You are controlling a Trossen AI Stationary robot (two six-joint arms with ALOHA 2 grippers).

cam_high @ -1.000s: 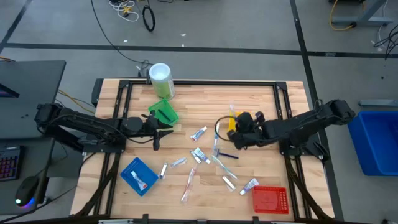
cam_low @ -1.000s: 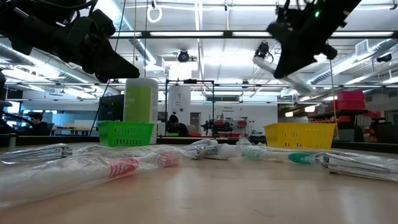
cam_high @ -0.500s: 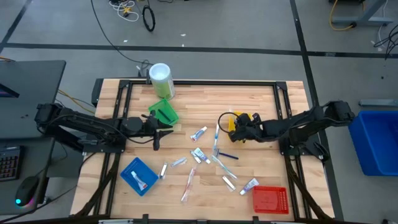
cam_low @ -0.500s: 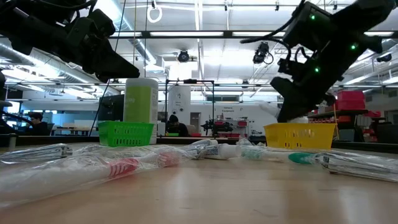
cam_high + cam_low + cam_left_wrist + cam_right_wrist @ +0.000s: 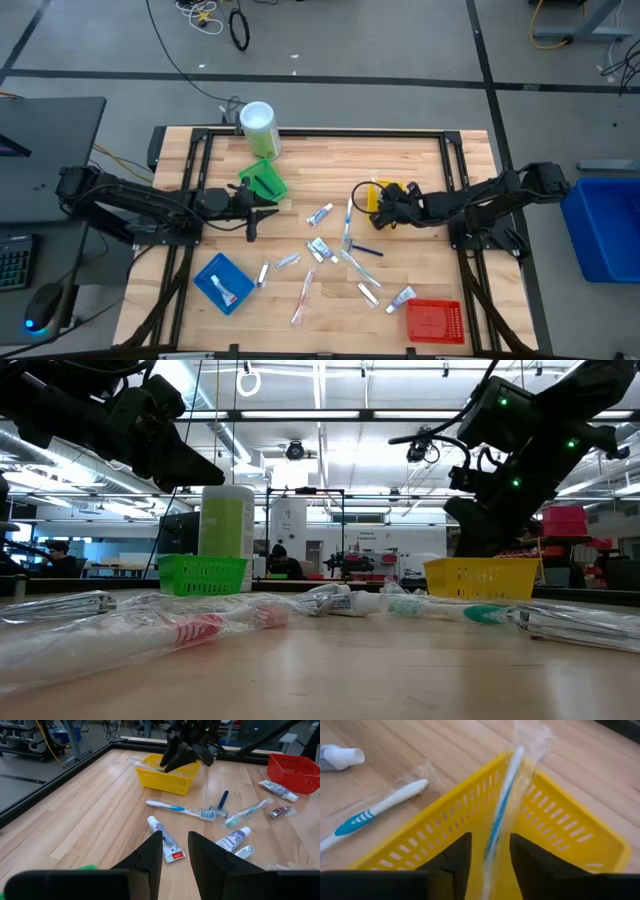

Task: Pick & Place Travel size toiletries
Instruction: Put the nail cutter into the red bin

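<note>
My right gripper (image 5: 490, 837) hangs over the yellow tray (image 5: 560, 830) right of the table's middle, opening around a white-and-blue toothbrush (image 5: 501, 810) in clear wrap. The toothbrush's far end sticks out over a corner of the tray. The other toiletries (image 5: 340, 255), tubes, toothbrushes and a razor, lie loose on the wood in front of the tray (image 5: 374, 193). My left gripper (image 5: 252, 222) waits open above the table near the green tray (image 5: 263, 182), holding nothing. My right gripper is letting go of the wrapped toothbrush at the handle end (image 5: 489, 851), still between its two fingers, which lie along it. The fingers slant down into the yellow tray. The toothbrush runs tilted from the tray's inside up over the tray's corner rim (image 5: 512, 757), resting there.
A tall green canister with a white lid (image 5: 258, 125) stands at the far edge behind the green tray. A blue tray (image 5: 222, 283) holding a tube sits near-left, a red tray (image 5: 434, 320) near-right. Bare wood lies along the left side and the far right.
My right gripper has come down from well above the table into the yellow tray, carrying the wrapped toothbrush with it. The toothbrush now rests across the tray's corner.
</note>
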